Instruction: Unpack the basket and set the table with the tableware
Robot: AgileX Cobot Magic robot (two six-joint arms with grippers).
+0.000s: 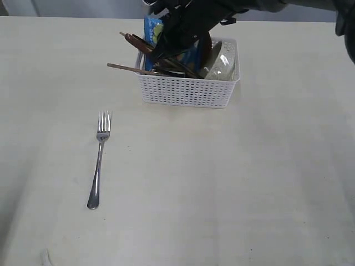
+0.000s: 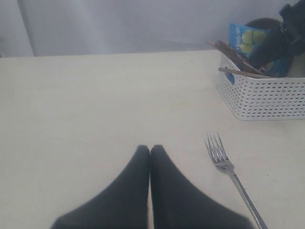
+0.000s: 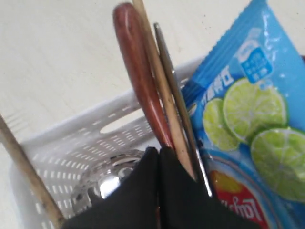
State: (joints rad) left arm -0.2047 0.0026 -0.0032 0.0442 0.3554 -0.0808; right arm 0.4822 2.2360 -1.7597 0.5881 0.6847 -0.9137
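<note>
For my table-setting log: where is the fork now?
In the exterior view, the fork lies alone on the table, left of centre, below and left of the basket.

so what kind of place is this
Likely a robot test bench, not a dining room: a plain cream table, a blank grey backdrop, and a white basket and one fork staged on it.

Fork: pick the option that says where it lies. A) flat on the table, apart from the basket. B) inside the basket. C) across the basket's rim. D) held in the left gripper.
A: the fork lies flat on the table, well clear of the basket, and the left gripper is shut on nothing.
</note>
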